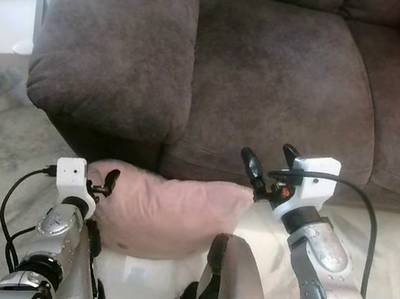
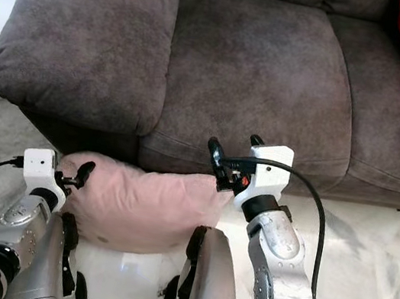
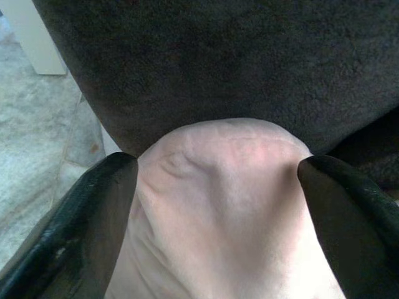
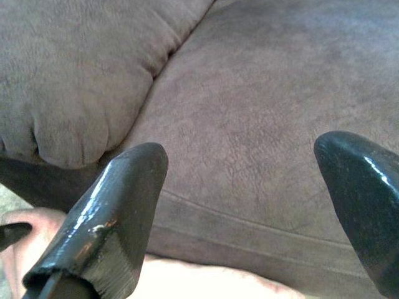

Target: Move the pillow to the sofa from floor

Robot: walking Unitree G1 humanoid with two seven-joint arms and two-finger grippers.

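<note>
Item: 1 pink pillow (image 1: 165,213), on the floor against the sofa (image 1: 275,77) front, long axis running 9 to 3 o'clock.

Left gripper (image 1: 104,181): fingers spread, straddling the pillow's 9 o'clock end; nearer arm.

Right gripper (image 1: 268,168): fingers spread, empty, just above the 3 o'clock end, pointing at the seat toward 12 o'clock.

Soft daylight is washing in from the upper left, bleaching the white side table (image 1: 5,22) almost to glare — while the brown sofa (image 1: 275,77) is soaking up light and reading dim. A dark shadow is pooling under the sofa's front edge, above the pink pillow (image 1: 165,213). The marble floor (image 1: 394,238) is throwing back a pale sheen. Both wrist views are running soft — the near black fingers (image 3: 81,230) are blurring out of focus.
</note>
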